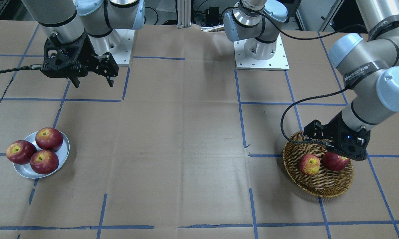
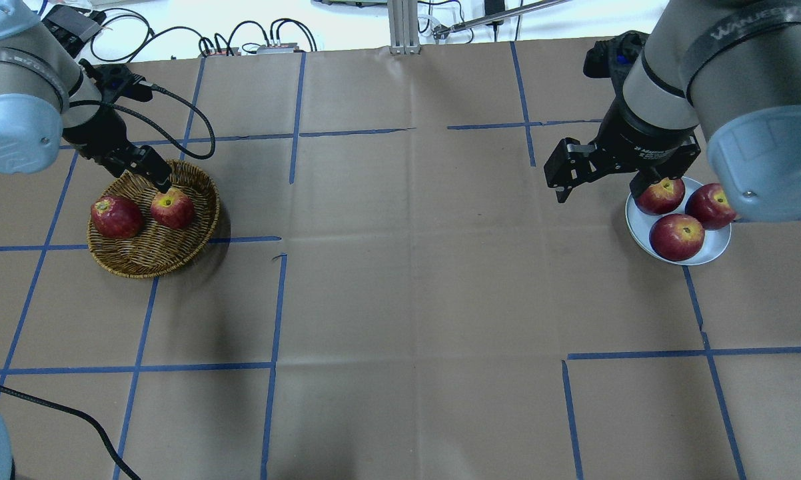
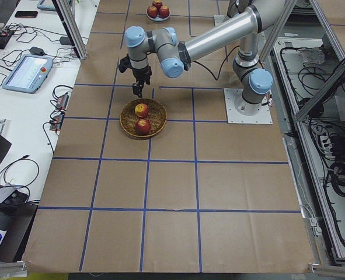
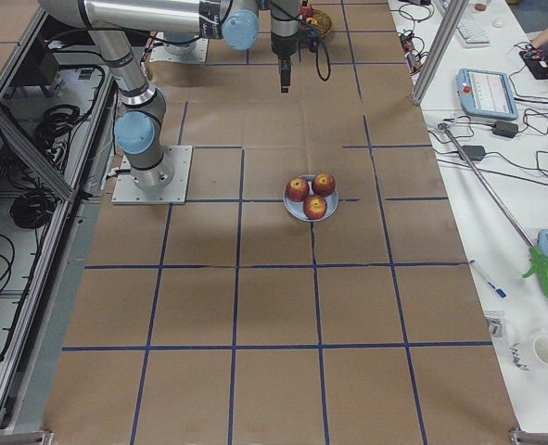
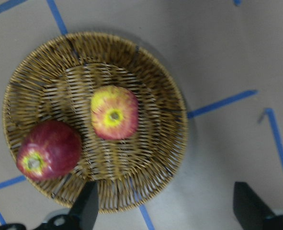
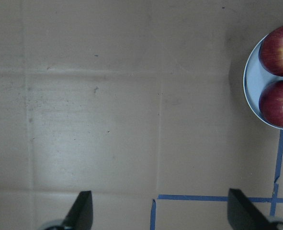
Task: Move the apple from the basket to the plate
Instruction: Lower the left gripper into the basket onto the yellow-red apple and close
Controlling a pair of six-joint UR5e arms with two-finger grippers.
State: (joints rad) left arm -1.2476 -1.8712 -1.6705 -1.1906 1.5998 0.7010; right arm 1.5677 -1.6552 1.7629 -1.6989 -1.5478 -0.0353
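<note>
We are holding the left end effector (image 5: 165,196) spread open above the basket (image 5: 177,139); the apple (image 5: 114,119) is lying in the basket's middle, below and just ahead of the fingers, with a darker apple (image 5: 48,149) beside it. We are hovering the right end effector (image 6: 160,199), also open, over the counter (image 6: 84,120), the plate (image 6: 250,81) with three dark apples (image 2: 677,237) sitting off to its side
</note>
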